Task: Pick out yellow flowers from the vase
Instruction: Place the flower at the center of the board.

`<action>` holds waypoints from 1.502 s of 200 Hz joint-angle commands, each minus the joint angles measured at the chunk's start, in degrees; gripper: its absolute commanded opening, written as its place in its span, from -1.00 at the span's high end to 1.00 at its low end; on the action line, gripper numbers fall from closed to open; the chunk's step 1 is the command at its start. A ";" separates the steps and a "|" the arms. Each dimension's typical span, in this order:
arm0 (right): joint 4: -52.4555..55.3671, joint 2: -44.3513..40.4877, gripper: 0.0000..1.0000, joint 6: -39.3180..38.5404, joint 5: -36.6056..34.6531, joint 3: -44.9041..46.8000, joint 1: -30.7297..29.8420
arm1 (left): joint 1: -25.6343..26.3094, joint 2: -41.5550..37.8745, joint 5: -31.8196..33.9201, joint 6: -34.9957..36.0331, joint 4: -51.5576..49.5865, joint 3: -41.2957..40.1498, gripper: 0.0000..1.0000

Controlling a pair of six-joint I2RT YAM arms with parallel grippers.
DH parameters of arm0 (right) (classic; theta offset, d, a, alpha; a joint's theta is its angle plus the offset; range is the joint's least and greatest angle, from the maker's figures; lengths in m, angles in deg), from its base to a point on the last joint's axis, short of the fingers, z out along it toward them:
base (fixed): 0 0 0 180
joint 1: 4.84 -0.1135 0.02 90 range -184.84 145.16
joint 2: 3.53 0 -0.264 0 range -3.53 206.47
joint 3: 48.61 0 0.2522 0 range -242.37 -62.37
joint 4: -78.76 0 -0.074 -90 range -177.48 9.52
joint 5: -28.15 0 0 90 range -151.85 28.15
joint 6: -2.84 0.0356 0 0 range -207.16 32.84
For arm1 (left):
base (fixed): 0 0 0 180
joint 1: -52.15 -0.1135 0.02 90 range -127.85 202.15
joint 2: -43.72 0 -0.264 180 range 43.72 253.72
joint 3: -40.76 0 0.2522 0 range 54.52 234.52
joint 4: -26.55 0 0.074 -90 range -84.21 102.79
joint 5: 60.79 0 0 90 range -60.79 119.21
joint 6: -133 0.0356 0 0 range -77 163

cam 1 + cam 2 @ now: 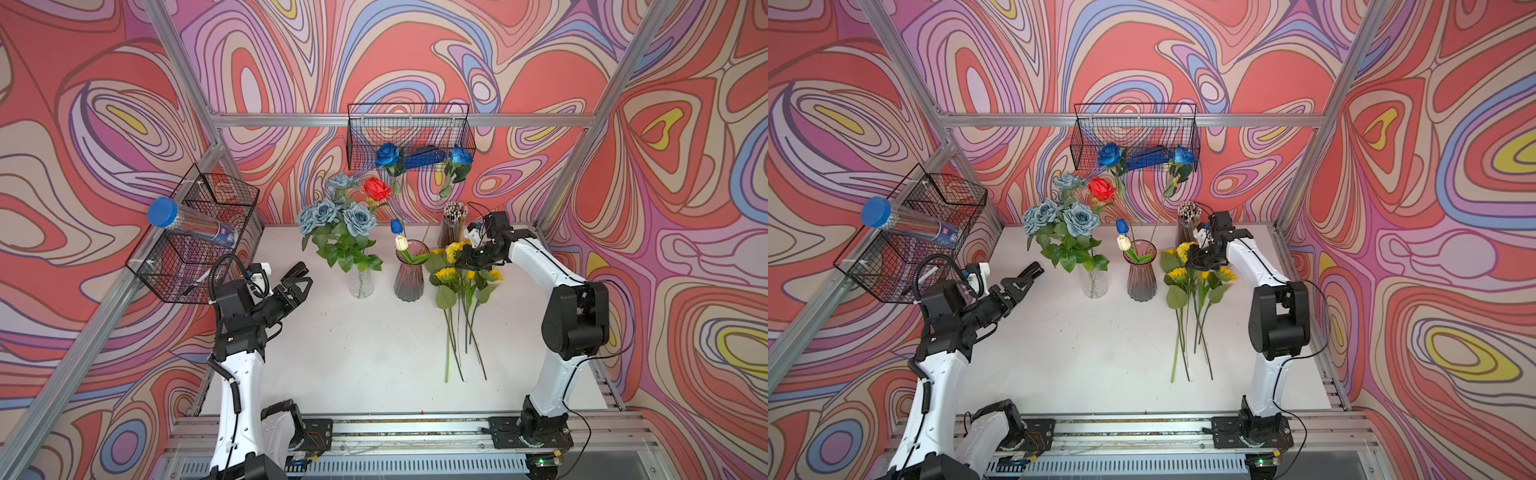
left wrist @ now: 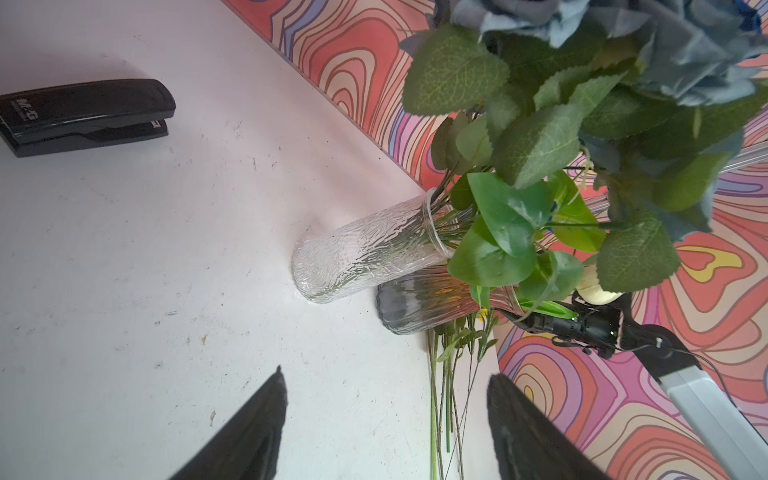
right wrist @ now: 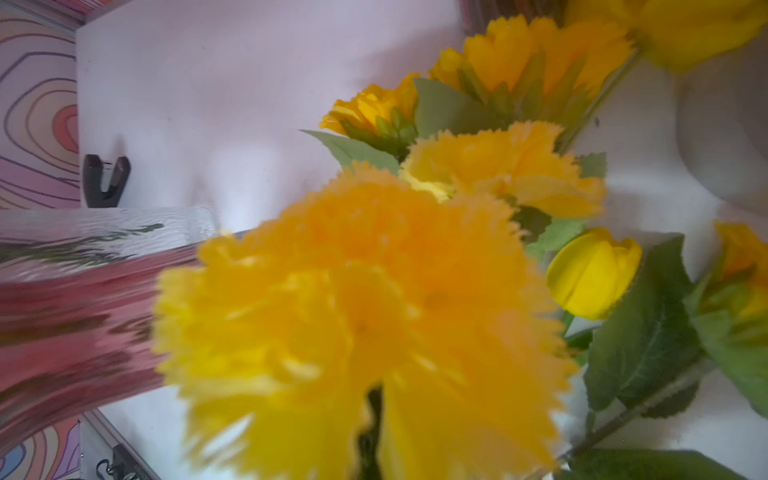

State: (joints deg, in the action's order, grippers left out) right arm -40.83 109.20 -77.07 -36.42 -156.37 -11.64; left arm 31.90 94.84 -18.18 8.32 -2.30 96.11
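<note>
Needing tool states, both sides. (A)

Seeing left tool (image 1: 308, 275) spread wide, gripping nothing, raised over the bench (image 1: 353, 353) left of the clear vase (image 1: 360, 282). Reading right tool (image 1: 461, 262) as pinched shut on a carnation (image 3: 357, 316) stem: wrist view filled by the blurred ruffled bloom, stem running to the frame's lower edge. Can't see the actual pinch behind the petals. (B)

Asking where the yellow flowers sit. (A)

Found yellow flowers (image 1: 465, 286) lying on the bench just right of the pink vase (image 1: 409, 278), blooms toward the back wall, stems toward the arm bases. Counting sunflowers (image 1: 444, 273), a second carnation (image 3: 507, 166) and a yellow tulip (image 3: 590, 274) among them. Placing right tool low over the bloom end of that pile. (B)

Listing what stands in the pink vase? (A)

Seeing a white tulip (image 1: 401, 242) at the rim, a blue tulip (image 1: 397, 225) just above it, and two blue roses (image 1: 388, 154) on tall stems leading down to it. Noting grey-blue roses (image 1: 359, 216) in the clear vase, standing just beside the pink one. (B)
</note>
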 commanded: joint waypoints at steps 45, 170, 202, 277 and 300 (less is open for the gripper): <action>1.97 11.14 1.00 -1.03 -2.24 -8.36 0.22 | -0.40 0.22 -1.03 0.12 1.38 -0.63 -0.55; 0.23 3.09 0.11 -1.51 -2.67 -5.67 -0.07 | -0.40 -0.62 -0.15 0.99 0.64 -0.45 -0.58; 1.15 0.82 -0.03 -1.82 -2.91 -5.59 -0.18 | -0.41 -0.75 -0.11 1.02 0.55 -0.52 -0.59; -1.50 -8.96 -0.97 -2.10 -8.18 -0.68 -1.11 | -0.40 -2.30 1.04 1.87 0.33 -0.71 -0.60; -9.83 -17.44 -0.97 -1.81 -11.69 7.20 -1.11 | -0.32 -2.61 1.99 2.34 -1.32 -0.49 -0.61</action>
State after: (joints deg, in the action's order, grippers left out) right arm -42.82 100.26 -78.93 -43.46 -155.19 -12.43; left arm 31.90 93.15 -17.35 9.05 -2.35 96.00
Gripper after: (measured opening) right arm 0.984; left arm 0.804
